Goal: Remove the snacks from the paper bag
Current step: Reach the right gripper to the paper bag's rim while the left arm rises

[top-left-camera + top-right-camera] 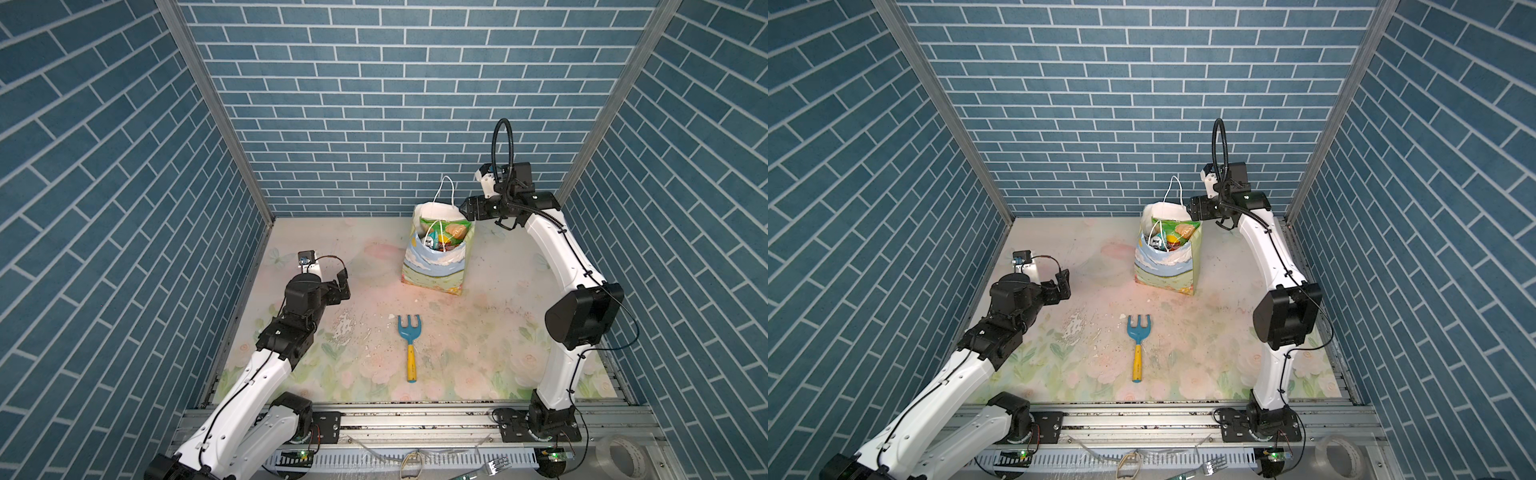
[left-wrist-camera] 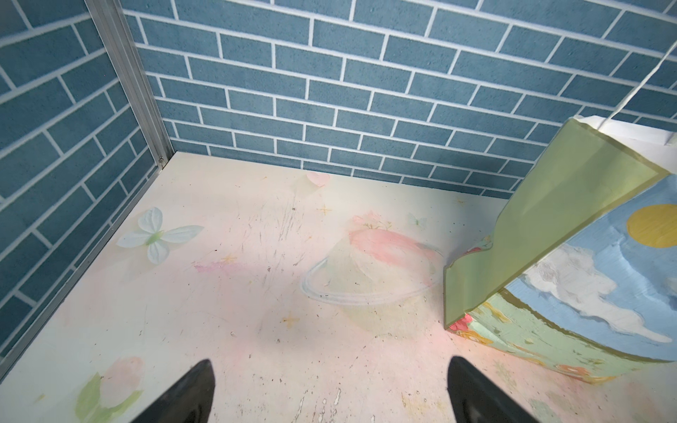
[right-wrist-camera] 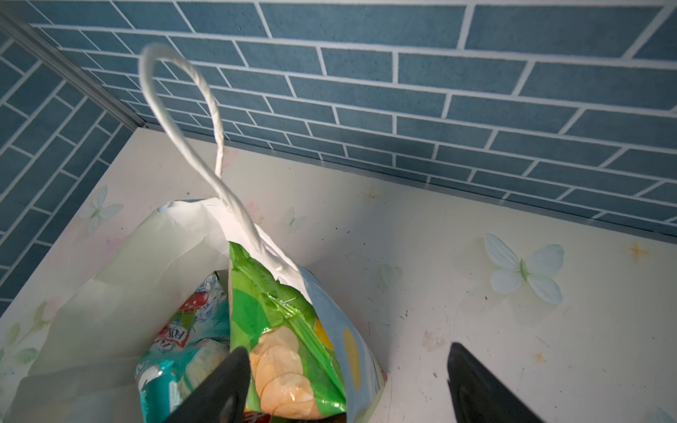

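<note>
Matte black and wedge-shaped, the two fingers of the left tool [image 2: 331,366] stand spread as wide as they go, with nothing between them but bare tabletop [image 1: 498,332]. This tool hangs well to the left of the paper bag [image 1: 432,270], apart from it, and touches nothing. The tabletop is a smooth pale sheet printed with faded pink flowers and white butterflies, scuffed and speckled.

One toy rake [image 1: 409,345] of hard plastic lies flat in front of the bag and apart from it. Its blue three-pronged head points toward the bag, and its yellow handle points away.

The single bag stands upright near the back wall, made of stiff creased paper. It is white inside and painted outside with blue sky, white clouds and green-yellow bands. It has two twisted white cord handles: one [image 1: 445,189] loops upright above the rim, the other [image 1: 436,232] droops into the mouth.

The snacks [image 3: 219,348] are all inside the bag. A large crinkly glossy green packet [image 3: 278,329] printed with crisps leans against the bag's right wall. Beside it lie a teal-and-white packet [image 3: 172,384] and one with red fruit prints [image 3: 198,307]. Three show clearly; any deeper ones cannot be counted.

The right tool [image 3: 347,349] hovers at the bag's upper right rim with its fingers wide apart and nothing pinched. One finger is over the mouth just beside the green packet, the other outside the bag over the tabletop. Whether it touches the packet cannot be told.
</note>
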### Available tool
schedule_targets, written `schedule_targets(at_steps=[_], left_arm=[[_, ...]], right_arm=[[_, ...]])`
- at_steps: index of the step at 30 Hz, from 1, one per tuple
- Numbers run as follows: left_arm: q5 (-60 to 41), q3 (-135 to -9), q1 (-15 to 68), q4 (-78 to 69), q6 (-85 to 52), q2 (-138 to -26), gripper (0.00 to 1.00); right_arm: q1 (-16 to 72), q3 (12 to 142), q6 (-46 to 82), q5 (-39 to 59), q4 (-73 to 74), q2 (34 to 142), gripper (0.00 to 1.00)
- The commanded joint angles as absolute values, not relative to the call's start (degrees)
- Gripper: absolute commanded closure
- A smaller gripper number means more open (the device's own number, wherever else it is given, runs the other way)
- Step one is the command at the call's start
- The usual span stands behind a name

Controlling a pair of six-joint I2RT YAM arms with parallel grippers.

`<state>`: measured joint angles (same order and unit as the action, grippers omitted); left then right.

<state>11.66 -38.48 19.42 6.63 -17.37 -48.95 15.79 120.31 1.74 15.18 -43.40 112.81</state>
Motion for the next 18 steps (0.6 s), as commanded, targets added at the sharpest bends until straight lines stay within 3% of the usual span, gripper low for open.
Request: schedule_targets(at_steps=[1,12,16,18], left_arm=[[11.37,-37.42,19.60,5.27,-17.19,-48.27,0.00],[11.38,-37.58,19.68,5.65,-17.56,-48.65,0.01],[11.34,-37.62,19.64,5.65,-17.56,-48.60,0.00],[11.43,-37.62,19.63,5.50,-17.60,-48.69,0.00]], right_arm=[[16.83,122.06,-2.55,15.99,-47.41,114.88,0.16],[18.01,129.13,-5.35,16.63,-46.64,121.26,0.20],[18.02,130.31,-7.53,17.48,-46.64,122.19,0.37],[18.02,130.43,-9.14,18.26,-46.38,122.49,0.54]])
